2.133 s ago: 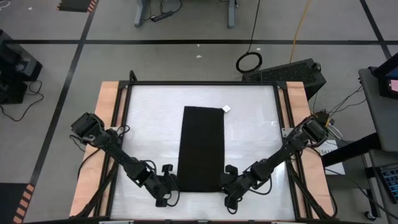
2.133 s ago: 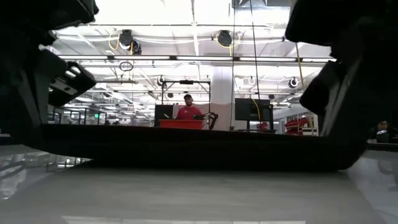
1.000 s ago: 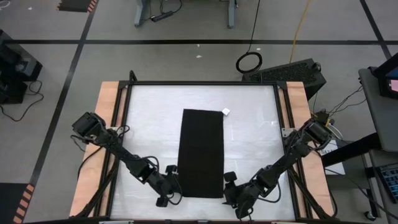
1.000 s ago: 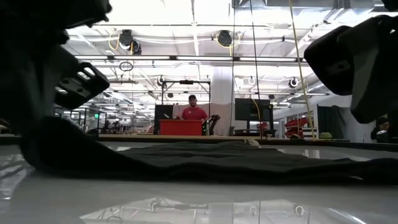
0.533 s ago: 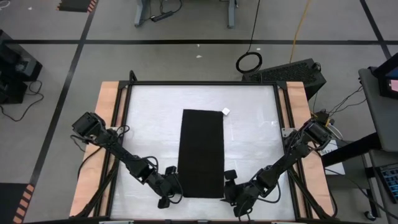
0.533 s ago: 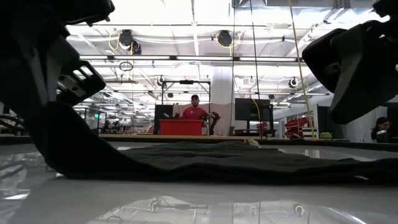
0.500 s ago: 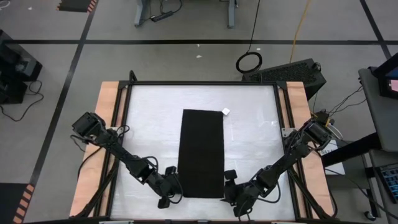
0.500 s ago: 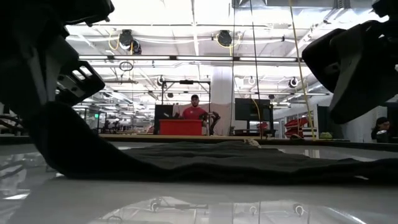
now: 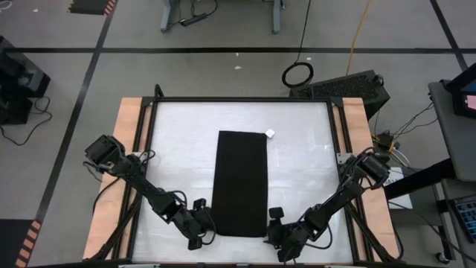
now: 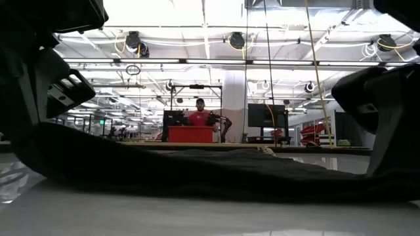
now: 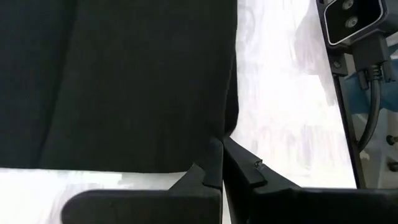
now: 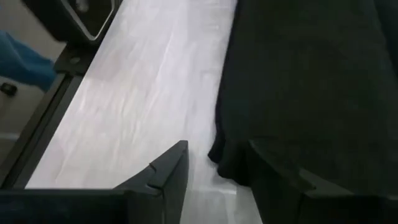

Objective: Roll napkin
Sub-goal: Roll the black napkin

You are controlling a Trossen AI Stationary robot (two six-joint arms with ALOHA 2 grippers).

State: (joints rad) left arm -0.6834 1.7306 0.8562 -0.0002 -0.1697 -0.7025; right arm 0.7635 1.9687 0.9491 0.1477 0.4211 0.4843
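The napkin (image 9: 240, 184) lies folded mid-counter (image 9: 178, 141). The left claw (image 9: 204, 225) stays clamped on its near-left corner; the right claw (image 9: 274, 225), apart, is closing around the near-right corner.

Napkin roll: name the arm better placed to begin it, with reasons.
Left. The left hand is shut on the napkin's near corner, lifting that edge in the low view. The right hand is open around the opposite near corner, not yet gripping.
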